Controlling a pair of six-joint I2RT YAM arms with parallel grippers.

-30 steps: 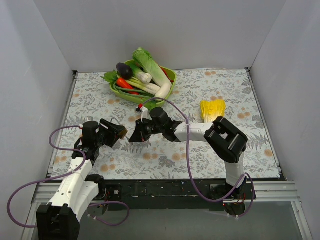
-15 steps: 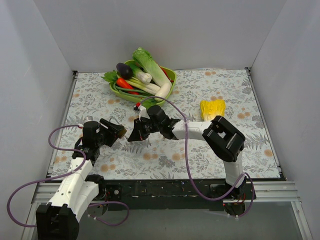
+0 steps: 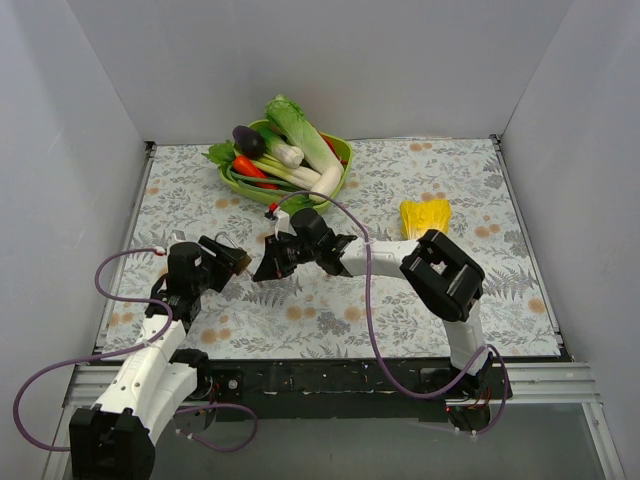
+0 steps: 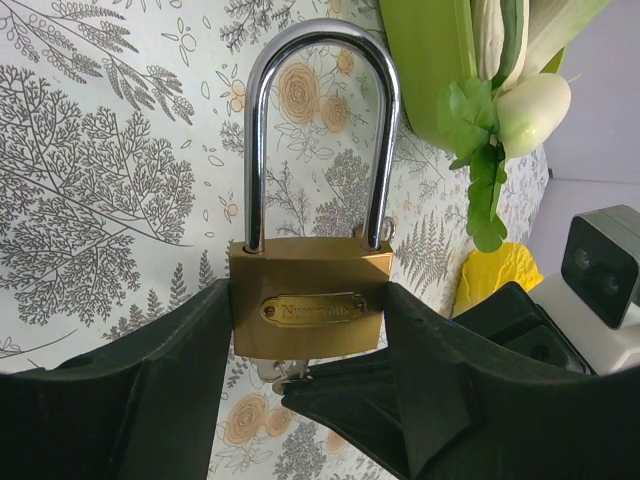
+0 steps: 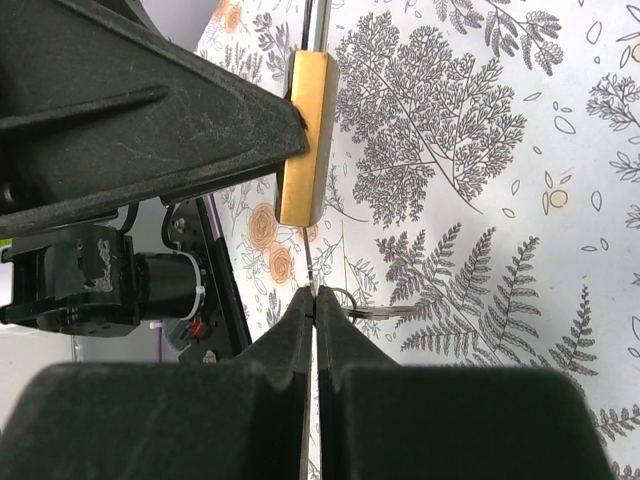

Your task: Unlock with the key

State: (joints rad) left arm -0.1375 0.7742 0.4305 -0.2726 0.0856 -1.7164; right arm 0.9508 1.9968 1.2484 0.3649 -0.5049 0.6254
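A brass padlock (image 4: 308, 305) with a silver shackle (image 4: 320, 40) is clamped by its body between the fingers of my left gripper (image 4: 308, 340), shackle pointing away from the wrist. My right gripper (image 5: 313, 295) is shut on the thin grey key (image 5: 308, 262), whose blade runs from the fingertips up to the padlock's (image 5: 305, 150) bottom face. Seen from the left wrist, the key (image 4: 285, 372) sits right under the lock body. A key ring with a second key (image 5: 385, 311) hangs beside the right fingertips. From above, both grippers (image 3: 232, 262) (image 3: 268, 268) meet tip to tip at centre left.
A green bowl (image 3: 343, 152) piled with vegetables stands at the back centre of the floral mat. A yellow object (image 3: 425, 218) lies just behind the right arm. White walls close in the table on three sides.
The right arm has shifted slightly left, towards the left gripper and the padlock. The left arm has held still.
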